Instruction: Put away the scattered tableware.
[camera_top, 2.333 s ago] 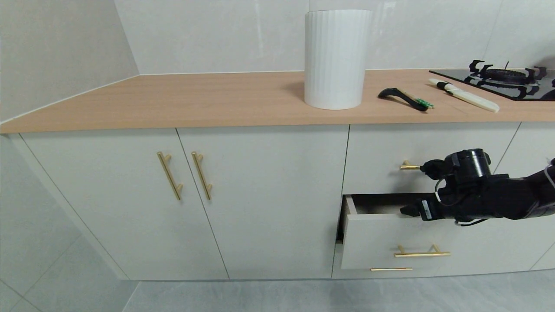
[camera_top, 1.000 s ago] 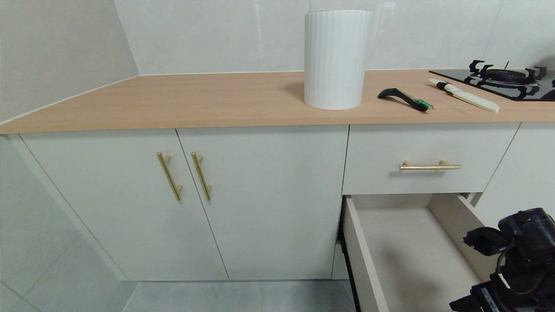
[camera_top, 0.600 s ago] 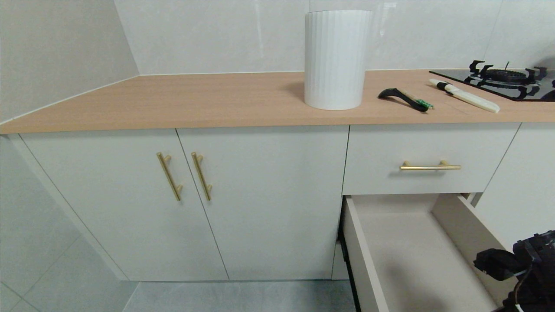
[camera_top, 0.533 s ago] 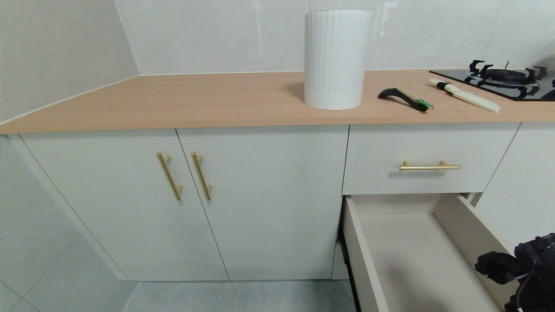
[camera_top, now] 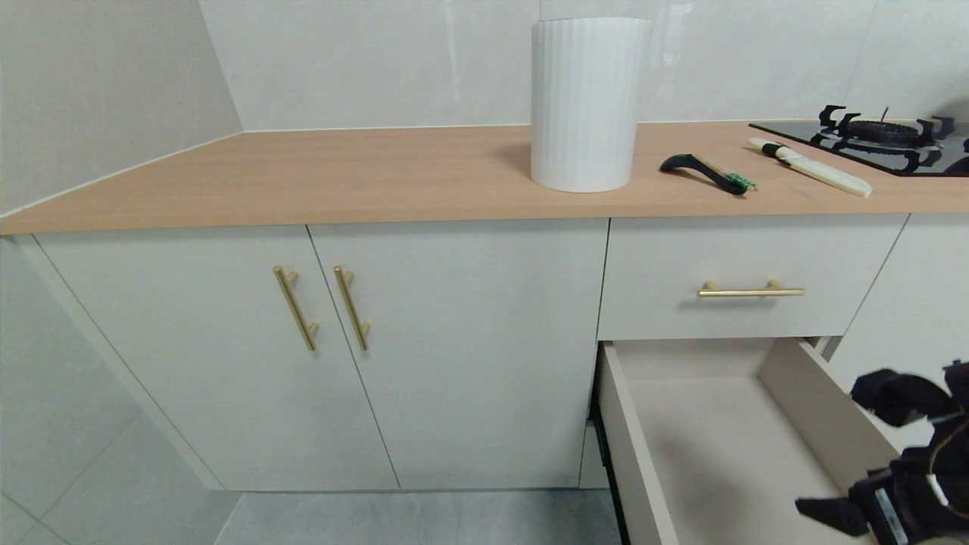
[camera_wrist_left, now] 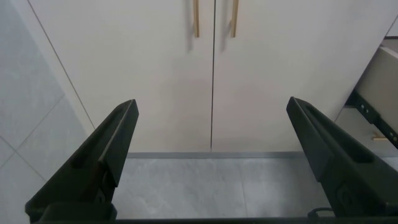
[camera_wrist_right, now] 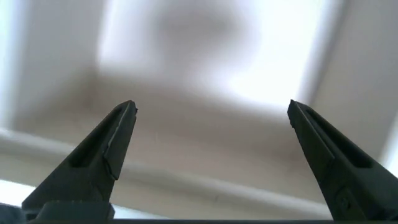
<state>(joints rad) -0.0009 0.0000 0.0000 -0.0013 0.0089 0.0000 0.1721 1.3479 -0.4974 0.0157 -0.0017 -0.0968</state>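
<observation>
Centrally, ribbed white cylinder (camera_top: 583, 106) on woodgrain counter (camera_top: 341, 174); below — smooth drawer (camera_top: 719, 446).

Item 1: open drawer (camera_top: 628, 446), lower right of frame. Its well is open from above, and my right claw (camera_top: 833, 446) hangs spread at its right wall.
Item 2: closed drawer's handle (camera_top: 749, 290) juts out just above.
Item 3: countertop (camera_top: 341, 174), left half: room to pass. The white canister (camera_top: 587, 102) blocks upper centre.
</observation>
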